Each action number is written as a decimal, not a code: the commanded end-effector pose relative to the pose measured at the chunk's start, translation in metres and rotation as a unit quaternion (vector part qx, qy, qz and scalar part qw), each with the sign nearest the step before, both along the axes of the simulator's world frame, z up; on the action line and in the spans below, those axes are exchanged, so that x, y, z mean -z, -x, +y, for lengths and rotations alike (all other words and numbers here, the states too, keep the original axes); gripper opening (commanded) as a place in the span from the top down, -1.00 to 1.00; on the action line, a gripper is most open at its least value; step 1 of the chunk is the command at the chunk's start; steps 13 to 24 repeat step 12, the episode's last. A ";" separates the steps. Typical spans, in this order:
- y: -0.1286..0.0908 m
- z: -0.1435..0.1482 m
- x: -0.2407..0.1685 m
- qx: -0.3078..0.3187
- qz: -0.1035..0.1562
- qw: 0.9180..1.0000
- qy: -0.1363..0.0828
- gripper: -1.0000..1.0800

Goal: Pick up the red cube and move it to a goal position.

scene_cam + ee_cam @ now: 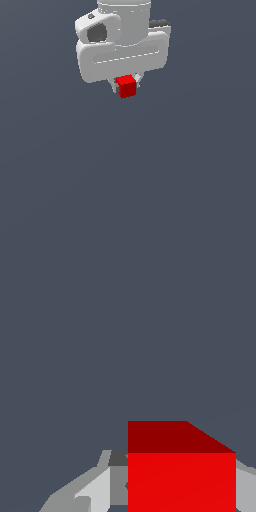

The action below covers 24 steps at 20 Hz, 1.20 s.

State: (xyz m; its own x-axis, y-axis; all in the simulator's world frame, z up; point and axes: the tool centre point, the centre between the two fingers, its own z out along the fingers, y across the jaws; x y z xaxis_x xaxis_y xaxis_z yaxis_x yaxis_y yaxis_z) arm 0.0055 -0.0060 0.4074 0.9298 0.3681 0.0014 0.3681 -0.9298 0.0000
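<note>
You are looking at a red cube (127, 86) with equal sides, so no long axis is showing; one flat side face is facing the exterior camera. It is sitting just under the white claw (127, 88), whose fingers (95, 488) are pressing against its sides and pinching it. Claw and cube are hanging toward the far, upper part of the exterior view. A plain dark grey-blue backdrop (128, 190) is filling everything around them.
</note>
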 end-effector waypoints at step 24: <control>0.007 -0.010 -0.046 0.000 0.001 1.000 0.000 1.00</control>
